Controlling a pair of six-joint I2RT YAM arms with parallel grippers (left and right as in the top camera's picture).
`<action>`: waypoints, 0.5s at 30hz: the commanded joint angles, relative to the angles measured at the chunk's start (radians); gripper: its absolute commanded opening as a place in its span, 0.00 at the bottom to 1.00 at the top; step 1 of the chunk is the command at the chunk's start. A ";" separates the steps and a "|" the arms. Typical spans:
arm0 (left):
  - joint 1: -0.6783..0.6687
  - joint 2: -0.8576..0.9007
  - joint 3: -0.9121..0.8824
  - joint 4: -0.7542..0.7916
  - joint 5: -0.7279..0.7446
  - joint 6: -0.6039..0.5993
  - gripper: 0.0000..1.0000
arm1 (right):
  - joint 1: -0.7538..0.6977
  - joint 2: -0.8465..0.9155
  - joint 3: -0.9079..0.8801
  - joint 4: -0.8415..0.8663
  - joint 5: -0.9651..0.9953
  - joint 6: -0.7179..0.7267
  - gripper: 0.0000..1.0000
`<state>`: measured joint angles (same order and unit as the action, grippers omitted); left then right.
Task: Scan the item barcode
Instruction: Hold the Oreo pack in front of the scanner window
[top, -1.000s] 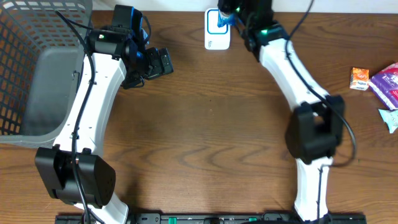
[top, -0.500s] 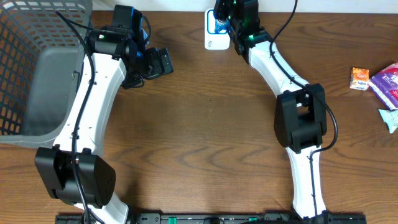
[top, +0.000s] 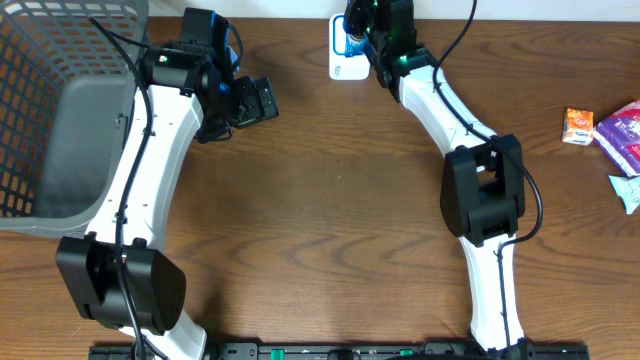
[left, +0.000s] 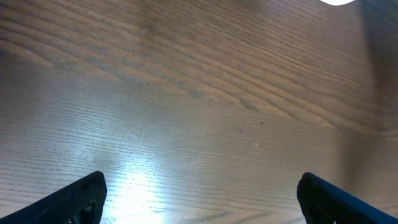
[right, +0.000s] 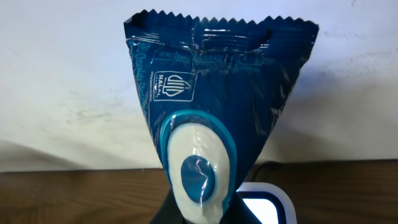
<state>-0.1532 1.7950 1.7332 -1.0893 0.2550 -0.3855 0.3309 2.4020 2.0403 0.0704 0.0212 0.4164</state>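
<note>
One risk we see: with the right gripper (top: 358, 30) clamped shut on the crinkly blue snack packet (right: 217, 112), held just above the white scanner (top: 348, 68) at the table's far edge, and the left gripper (top: 255, 100) gaping empty, glossy foil could glare or twist, hiding the barcode.

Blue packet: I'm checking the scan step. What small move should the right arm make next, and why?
Probably tilt the blue packet slightly toward the white scanner. The right gripper, shut on it, holds it over the scanner at the table's far edge, and the wrist view shows no barcode, so the code may not yet face the scanner.
</note>
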 joint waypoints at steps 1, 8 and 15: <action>0.003 0.002 0.005 -0.002 -0.014 0.010 0.98 | 0.018 0.013 0.029 0.006 0.036 -0.006 0.01; 0.003 0.002 0.005 -0.002 -0.014 0.010 0.98 | 0.021 0.028 0.029 0.000 0.041 -0.006 0.01; 0.003 0.002 0.005 -0.002 -0.014 0.010 0.98 | 0.002 0.027 0.042 0.013 0.041 -0.021 0.01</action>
<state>-0.1532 1.7950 1.7332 -1.0893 0.2550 -0.3855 0.3412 2.4279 2.0418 0.0727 0.0456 0.4152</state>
